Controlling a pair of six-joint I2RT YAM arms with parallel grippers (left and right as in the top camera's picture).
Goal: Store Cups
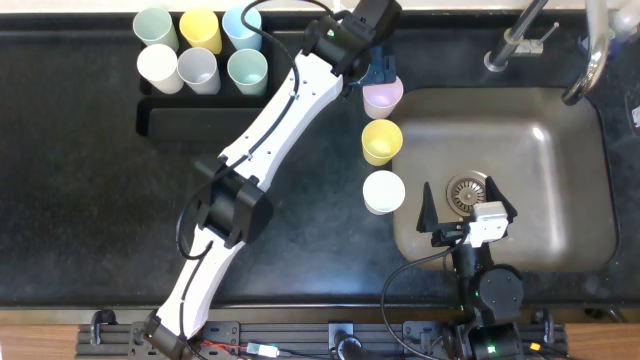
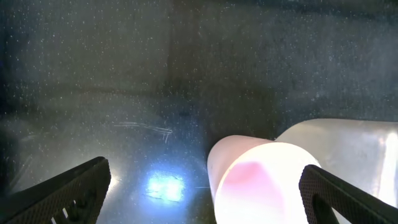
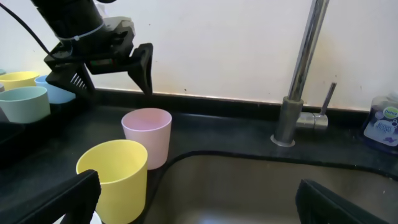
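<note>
Well left of the sink point(image 1: 540, 140), a black tray point(image 1: 160, 118) holds six cups, which the right wrist view cuts off at its edge. On the tabletop point(image 1: 80, 200) along the sink's left rim stand a pink cup point(image 1: 382, 97), a yellow cup point(image 1: 381, 141) and a white cup point(image 1: 383, 191), all upright. The left gripper point(image 3: 115, 87) covers the pink cup's far rim from above. It hangs just over that cup, spread wide, grasping nothing. The left wrist view cuts off part of the cup's rim. Over the sink's basin, the right gripper point(image 1: 463, 192) is spread open and empty.
</note>
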